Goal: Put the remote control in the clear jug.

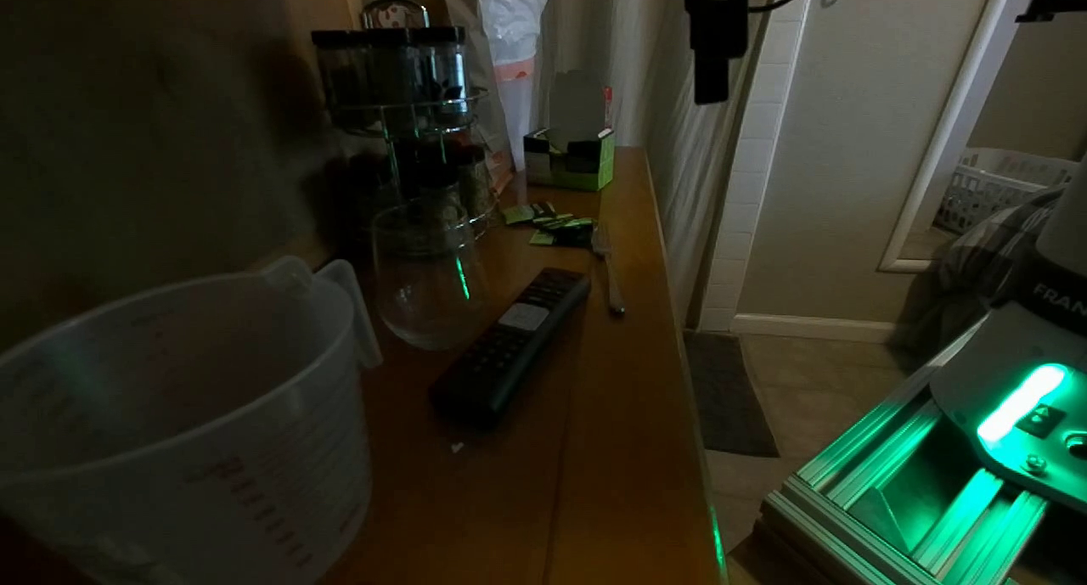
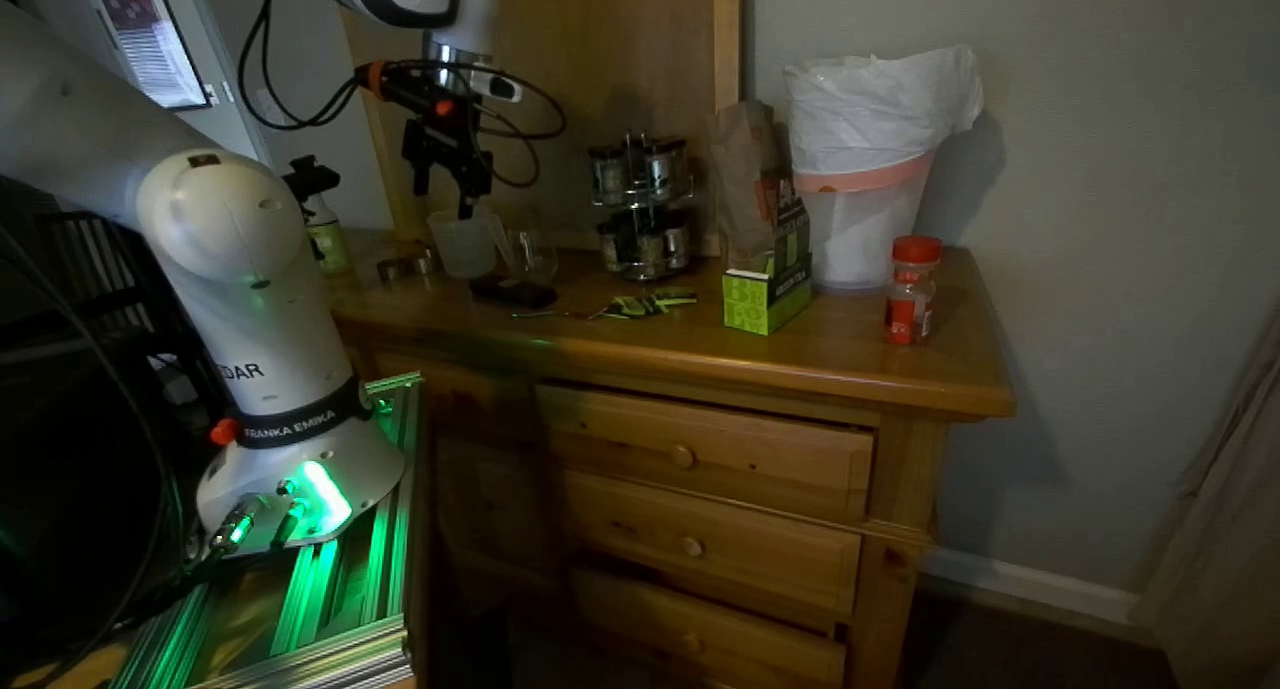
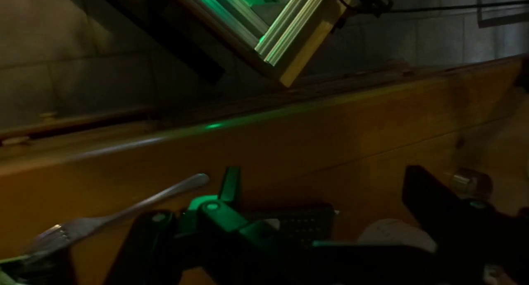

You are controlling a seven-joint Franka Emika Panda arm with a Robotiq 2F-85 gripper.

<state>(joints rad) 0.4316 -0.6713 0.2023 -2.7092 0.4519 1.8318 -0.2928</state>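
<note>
The remote control (image 1: 509, 347) lay on the counter (image 1: 628, 483) with its keys upward, close to the clear jug (image 1: 289, 458) but apart from it. Just beside the jug's handle (image 1: 355, 313) stood a round glass (image 1: 433, 313), while a fork (image 3: 124, 212), green packets (image 1: 560, 228) and a jar rack (image 2: 640, 197) were farther along, away from the jug. The jaws hung higher than the jug's rim, spread wide, with nothing in their hold.
</note>
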